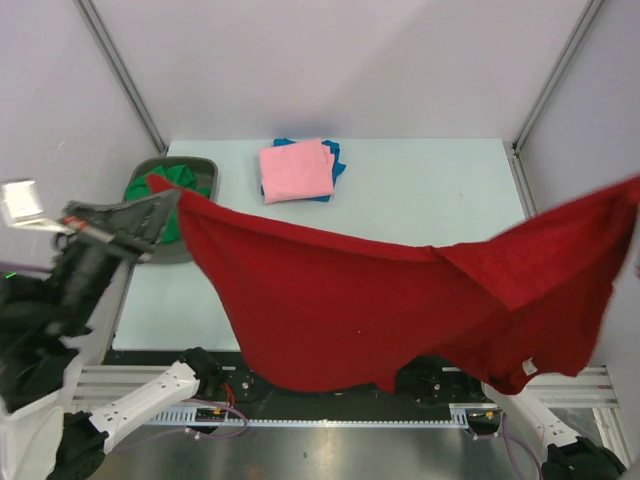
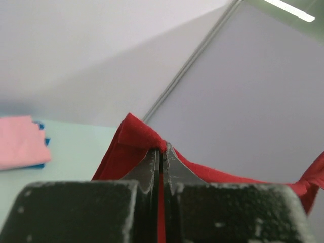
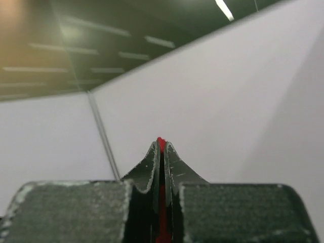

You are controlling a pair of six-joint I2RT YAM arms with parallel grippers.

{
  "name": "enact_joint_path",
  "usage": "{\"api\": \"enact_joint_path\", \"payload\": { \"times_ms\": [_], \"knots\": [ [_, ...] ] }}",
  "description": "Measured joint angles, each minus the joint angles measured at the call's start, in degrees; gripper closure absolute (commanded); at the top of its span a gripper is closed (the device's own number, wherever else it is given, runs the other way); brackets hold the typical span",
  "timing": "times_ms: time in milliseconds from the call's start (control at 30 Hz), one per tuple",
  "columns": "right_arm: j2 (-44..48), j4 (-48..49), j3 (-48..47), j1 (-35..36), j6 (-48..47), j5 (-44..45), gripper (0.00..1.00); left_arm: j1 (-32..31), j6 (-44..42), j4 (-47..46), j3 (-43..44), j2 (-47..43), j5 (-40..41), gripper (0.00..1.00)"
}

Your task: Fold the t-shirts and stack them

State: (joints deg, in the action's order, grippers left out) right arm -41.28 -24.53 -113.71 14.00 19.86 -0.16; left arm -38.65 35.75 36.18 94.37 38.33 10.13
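The dark red t-shirt (image 1: 380,300) hangs stretched in the air across the table, with a small white tag (image 1: 528,367) at its lower right. My left gripper (image 1: 165,205) is shut on its left corner, high over the table's left edge; the cloth bunches at the fingertips in the left wrist view (image 2: 136,134). My right gripper is past the right edge of the top view; in the right wrist view it (image 3: 161,144) is shut on a thin strip of red cloth (image 3: 161,202). A folded pink t-shirt (image 1: 296,170) lies on a blue one (image 1: 334,158) at the table's back.
A grey tray (image 1: 190,165) at the back left holds a crumpled green t-shirt (image 1: 160,185). The pale table (image 1: 440,190) shows behind the hanging shirt. Grey walls and metal posts (image 1: 120,70) enclose the table.
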Motion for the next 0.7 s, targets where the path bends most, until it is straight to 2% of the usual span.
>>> {"api": "enact_joint_path", "payload": {
  "times_ms": [200, 300, 500, 700],
  "knots": [
    [-0.8, 2.2, 26.3, 0.1, -0.3, 7.1, 1.00, 0.5, -0.2, -4.6, -18.1, 5.0, 4.1, 1.00],
    [-4.0, 1.7, 34.5, 0.1, -0.8, 11.6, 1.00, 3.6, 0.2, -6.7, -26.4, 10.1, 3.5, 1.00],
    [-15.0, 5.9, 43.9, -2.0, -1.4, 16.8, 1.00, 16.1, 3.0, -13.1, -39.1, 22.8, -1.4, 1.00],
    [-31.3, 13.0, 45.4, -5.4, 0.3, 18.0, 1.00, 23.7, 4.9, -19.4, -39.5, 36.3, -3.1, 1.00]
  ]
}}
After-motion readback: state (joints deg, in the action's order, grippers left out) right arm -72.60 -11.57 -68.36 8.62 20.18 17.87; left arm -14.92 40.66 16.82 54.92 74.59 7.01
